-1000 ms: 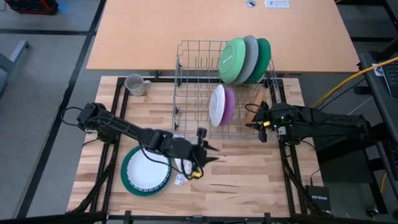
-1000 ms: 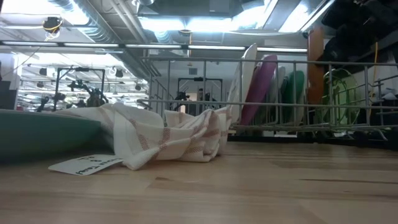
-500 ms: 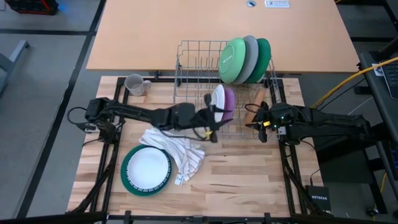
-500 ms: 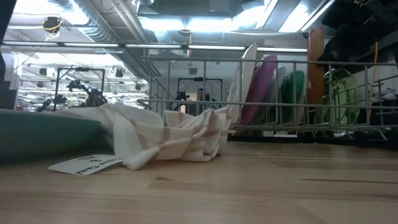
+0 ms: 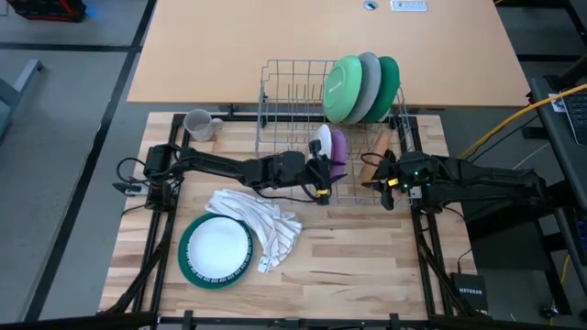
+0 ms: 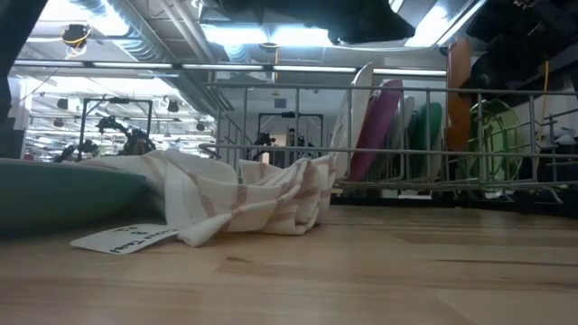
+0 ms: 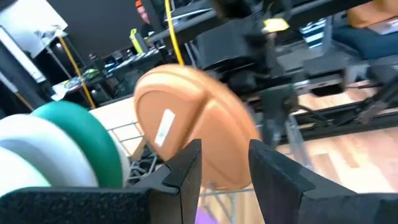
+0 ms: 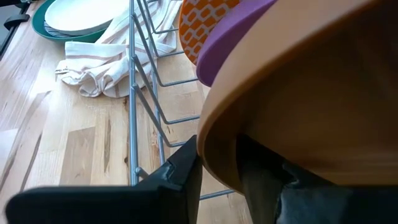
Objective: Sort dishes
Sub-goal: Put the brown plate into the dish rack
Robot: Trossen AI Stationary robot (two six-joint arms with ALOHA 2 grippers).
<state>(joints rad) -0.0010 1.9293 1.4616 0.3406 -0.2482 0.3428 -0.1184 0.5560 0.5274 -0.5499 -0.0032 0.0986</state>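
In the wire rack, large green, grey and teal plates stand on edge at the far right. A white plate and a purple plate stand nearer. My left gripper is open and level beside these two; in its wrist view its fingers frame the brown bowl without touching it. My right gripper is shut on the brown bowl at the rack's right end. A green-rimmed white plate lies on the table. My right gripper has the brown bowl's rim pinched between its two fingers, one finger on the wall's outer side and the other inside the bowl. The fingers come from the table's right, slanting down. The bowl stands tilted on edge; what bears it is hidden.
A striped white cloth lies crumpled beside the green-rimmed plate, with a paper tag at its near edge. A grey mug stands at the table's far left. The rack's left half holds only bare wire prongs. Bare wood lies at the near right.
My left gripper has swung from above the cloth by the green-rimmed plate toward the far edge and the right. It has reached the rack beside the white and purple plates, with its gap unchanged. The cloth, uncovered by the arm, lies as before. My right gripper has kept still.
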